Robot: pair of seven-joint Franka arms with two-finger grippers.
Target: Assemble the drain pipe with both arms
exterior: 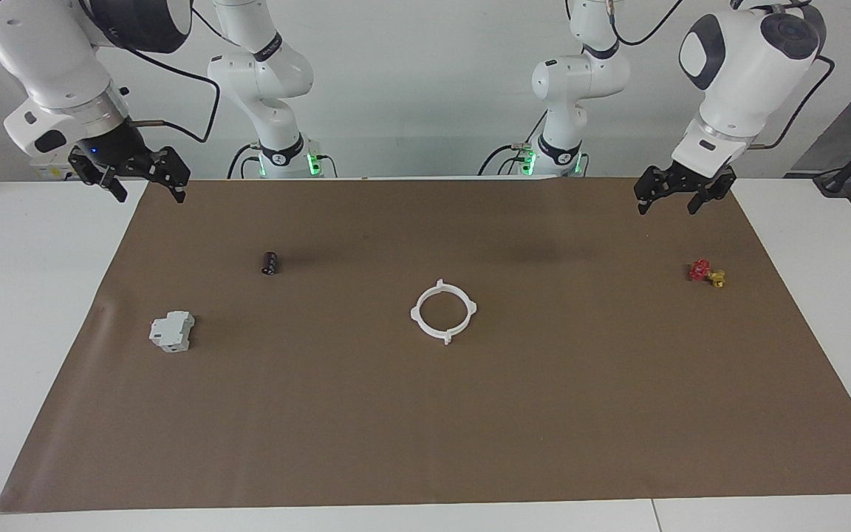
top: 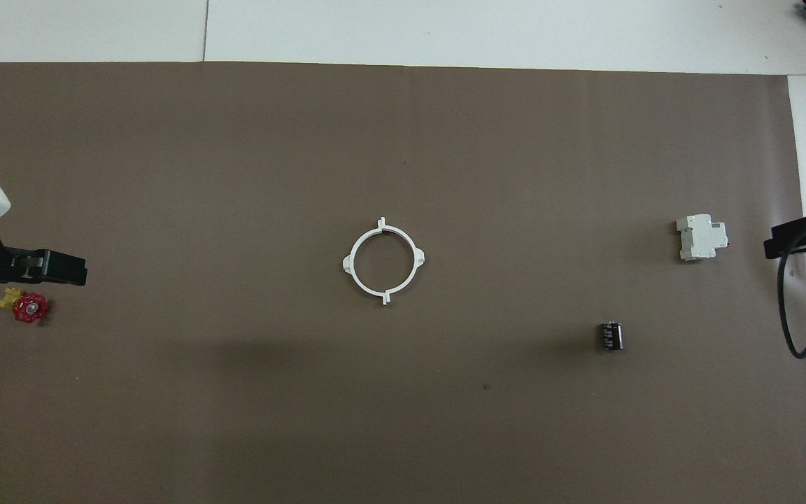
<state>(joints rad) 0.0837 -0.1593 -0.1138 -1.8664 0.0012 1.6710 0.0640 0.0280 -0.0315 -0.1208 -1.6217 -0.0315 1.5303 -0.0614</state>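
Note:
The drain pipe [exterior: 446,338] lies flat in the middle of the brown mat as one closed white ring with four small tabs; it also shows in the overhead view [top: 385,297]. Its two half-arcs meet end to end. My left gripper [exterior: 668,209] hangs open and empty in the air over the mat's edge at the left arm's end, above and beside the red-and-yellow piece; it also shows in the overhead view [top: 46,269]. My right gripper [exterior: 151,198] hangs open and empty over the mat's edge at the right arm's end, also seen from overhead [top: 805,238]. Both are well away from the ring.
A grey-white boxy block [exterior: 172,331] [top: 702,238] and a small black cylinder [exterior: 270,263] [top: 611,335] lie toward the right arm's end. A small red-and-yellow piece [exterior: 706,273] [top: 25,306] lies toward the left arm's end. The brown mat [exterior: 425,428] covers the white table.

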